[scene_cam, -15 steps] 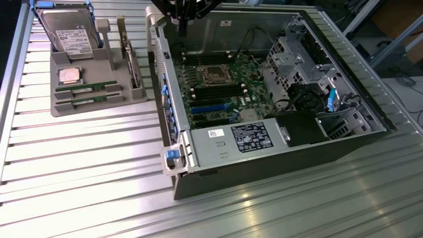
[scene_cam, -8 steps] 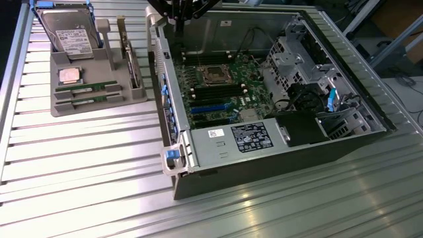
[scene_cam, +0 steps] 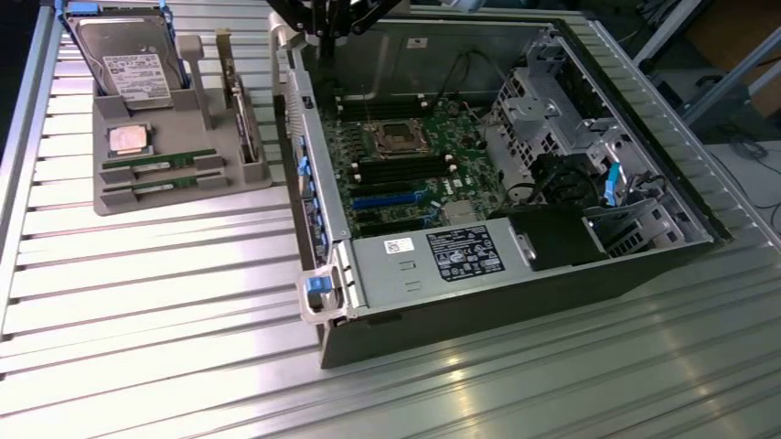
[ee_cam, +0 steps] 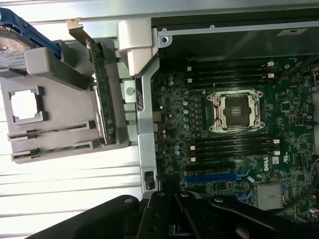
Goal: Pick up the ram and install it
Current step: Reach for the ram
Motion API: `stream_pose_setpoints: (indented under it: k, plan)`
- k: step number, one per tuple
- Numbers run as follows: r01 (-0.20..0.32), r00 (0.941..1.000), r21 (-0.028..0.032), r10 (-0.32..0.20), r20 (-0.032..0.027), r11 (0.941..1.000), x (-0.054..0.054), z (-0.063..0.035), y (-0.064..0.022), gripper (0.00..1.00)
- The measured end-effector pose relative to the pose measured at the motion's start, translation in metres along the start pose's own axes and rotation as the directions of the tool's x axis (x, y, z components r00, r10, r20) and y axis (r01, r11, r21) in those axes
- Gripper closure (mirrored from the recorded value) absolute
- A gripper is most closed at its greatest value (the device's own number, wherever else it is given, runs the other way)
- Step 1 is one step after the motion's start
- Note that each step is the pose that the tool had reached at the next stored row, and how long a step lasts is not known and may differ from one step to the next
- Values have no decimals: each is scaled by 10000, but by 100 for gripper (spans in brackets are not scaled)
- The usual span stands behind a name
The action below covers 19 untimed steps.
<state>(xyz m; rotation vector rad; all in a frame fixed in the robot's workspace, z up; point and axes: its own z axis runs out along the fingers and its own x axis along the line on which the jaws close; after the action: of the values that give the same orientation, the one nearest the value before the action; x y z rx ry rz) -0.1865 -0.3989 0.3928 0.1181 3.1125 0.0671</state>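
Note:
Two ram sticks lie side by side in slots of a grey holder [scene_cam: 183,197] at the exterior view's left: one ram stick [scene_cam: 163,165] behind and its twin [scene_cam: 156,187] in front. In the wrist view they appear edge-on, the ram [ee_cam: 50,132] and its twin [ee_cam: 54,151]. My gripper [scene_cam: 332,20] hangs high above the back left corner of the open computer case [scene_cam: 488,274], well away from the holder. Its black fingers [ee_cam: 174,216] are shut with nothing between them. Empty black memory slots [scene_cam: 393,170] [ee_cam: 234,145] flank the CPU socket [scene_cam: 397,137] on the motherboard.
The holder also carries a hard drive [scene_cam: 128,55], a square silver CPU [scene_cam: 130,138] and an upright expansion card [scene_cam: 240,110]. The case's metal side rail [scene_cam: 305,183] stands between holder and motherboard. A power supply [scene_cam: 452,256] and drive cages [scene_cam: 573,137] fill the case's other sides.

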Motion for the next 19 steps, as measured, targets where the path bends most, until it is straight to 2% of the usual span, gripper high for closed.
stream_pose_setpoints:
  k: [19]
  plan:
    - [1,10000,0,-1,0,10000,91,-3,-7,89]
